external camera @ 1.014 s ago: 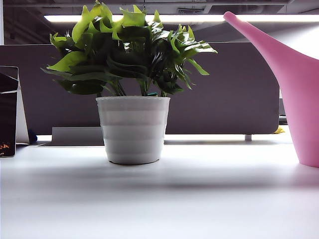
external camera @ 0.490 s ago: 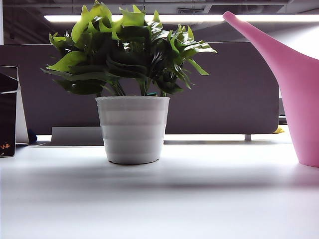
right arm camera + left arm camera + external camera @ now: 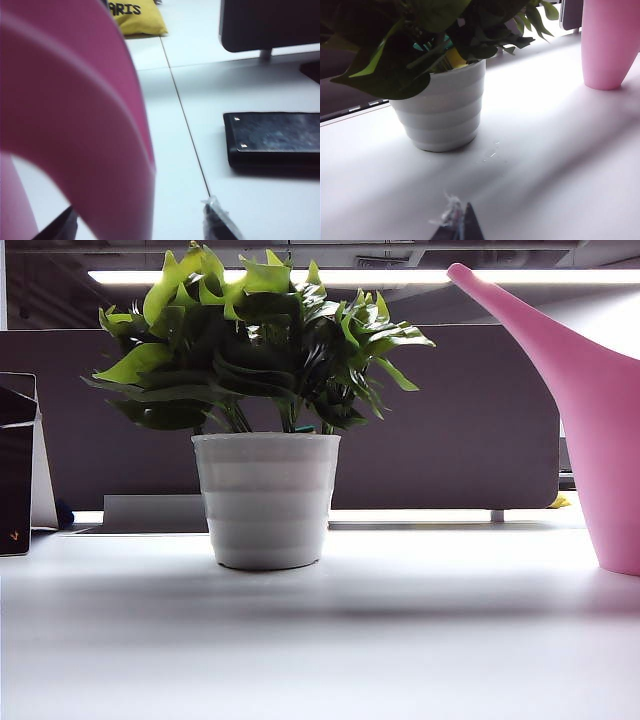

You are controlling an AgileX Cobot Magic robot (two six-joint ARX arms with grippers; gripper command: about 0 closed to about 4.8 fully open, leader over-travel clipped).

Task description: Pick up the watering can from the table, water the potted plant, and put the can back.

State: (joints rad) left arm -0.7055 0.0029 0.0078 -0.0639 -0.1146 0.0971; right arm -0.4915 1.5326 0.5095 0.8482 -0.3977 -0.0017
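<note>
Flat black device (image 3: 272, 137), yellow lettered cushion (image 3: 137, 17), grey partition (image 3: 480, 420), monitor foot (image 3: 265, 54)

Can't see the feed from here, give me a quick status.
Right gripper open, astride watering can handle. Left gripper low, near potted plant. Can on table, nothing in the way.

My exterior camera sits almost level with the worktop (image 3: 320, 640), looking straight across at the potted plant (image 3: 266, 410), with the watering can (image 3: 590, 430) cut off at the right edge. My left wrist camera looks down at a slant from near the plant (image 3: 437, 75), catching the same pot and the can's base (image 3: 607, 45), so those two views overlap there. My right wrist camera is pressed very close to the can's pink handle (image 3: 75, 115), facing across the worktop (image 3: 190, 165) towards a black slab (image 3: 272, 137) and a yellow cushion (image 3: 136, 15).
</note>
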